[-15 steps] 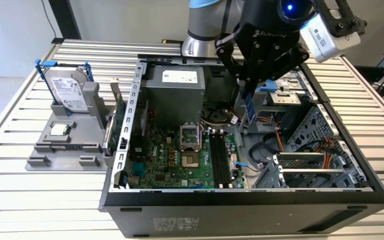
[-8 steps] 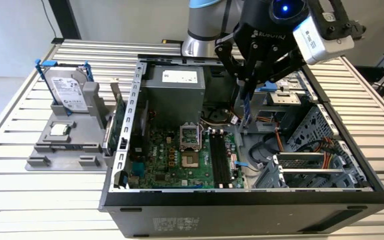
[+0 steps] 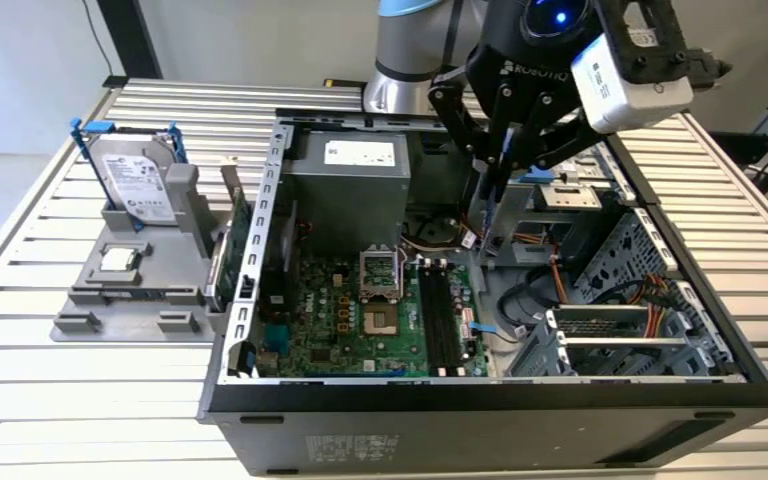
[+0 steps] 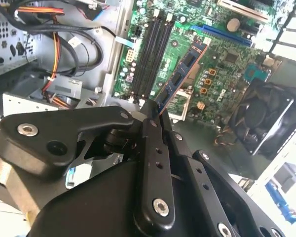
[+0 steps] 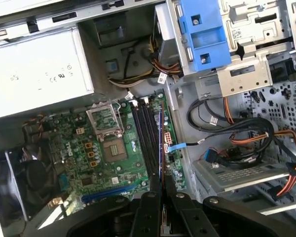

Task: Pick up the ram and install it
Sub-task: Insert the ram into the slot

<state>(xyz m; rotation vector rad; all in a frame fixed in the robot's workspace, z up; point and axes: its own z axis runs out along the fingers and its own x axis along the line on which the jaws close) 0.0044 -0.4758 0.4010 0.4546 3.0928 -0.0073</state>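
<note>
My gripper (image 3: 486,185) hangs over the open computer case (image 3: 491,390), shut on the ram (image 3: 483,228). The ram is a narrow blue stick with black chips, held on edge and pointing down toward the motherboard (image 3: 344,330). In the second wrist view the ram (image 4: 183,70) sticks out from between the fingers (image 4: 154,129), above the board and just beside the black memory slots (image 4: 150,49). In the first wrist view the ram (image 5: 161,143) shows edge-on, roughly in line with the slots (image 5: 144,133). In the exterior view the slots (image 3: 444,315) lie below the stick, with a gap between them.
A silver hard drive with blue rails (image 3: 137,178) stands on a grey holder (image 3: 131,290) at the exterior view's left. Inside the case are the power supply (image 3: 357,165), the open processor socket (image 3: 381,290), orange and black cables (image 3: 598,290) and a drive cage (image 3: 624,330).
</note>
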